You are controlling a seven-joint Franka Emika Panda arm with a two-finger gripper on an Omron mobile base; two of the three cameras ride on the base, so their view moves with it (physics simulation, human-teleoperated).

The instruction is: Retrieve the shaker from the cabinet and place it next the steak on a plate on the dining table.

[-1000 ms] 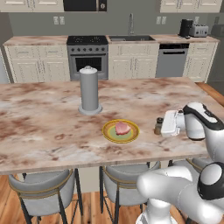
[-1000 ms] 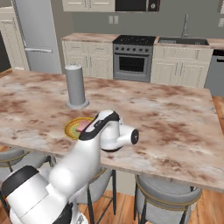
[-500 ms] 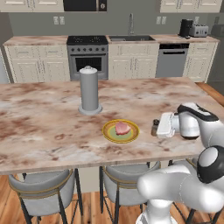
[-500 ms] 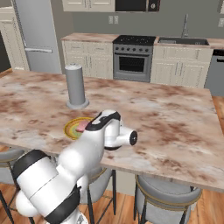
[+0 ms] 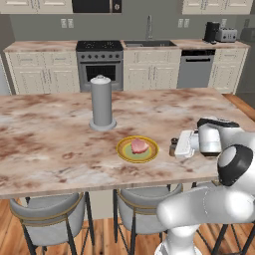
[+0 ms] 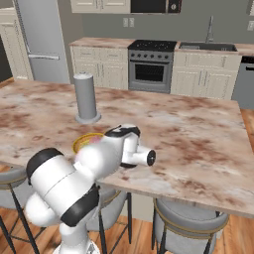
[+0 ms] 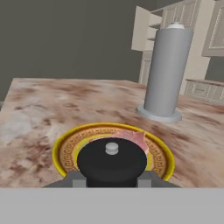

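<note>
Pink-brown marbled dining table (image 5: 55,144) is carrying a small round yellow-green plate (image 5: 138,149) with an orange-tan rim, on which a pinkish-red steak (image 5: 139,146) is lying. Just to its right, the white arm's two-finger gripper (image 5: 178,146) is clamping the tiny tan-brown shaker (image 5: 173,147), whose dark cap (image 7: 112,160) is sitting between the finger tips in the hand view. Behind the plate, a tall grey cylinder (image 5: 101,103) with a knob top is standing upright.
</note>
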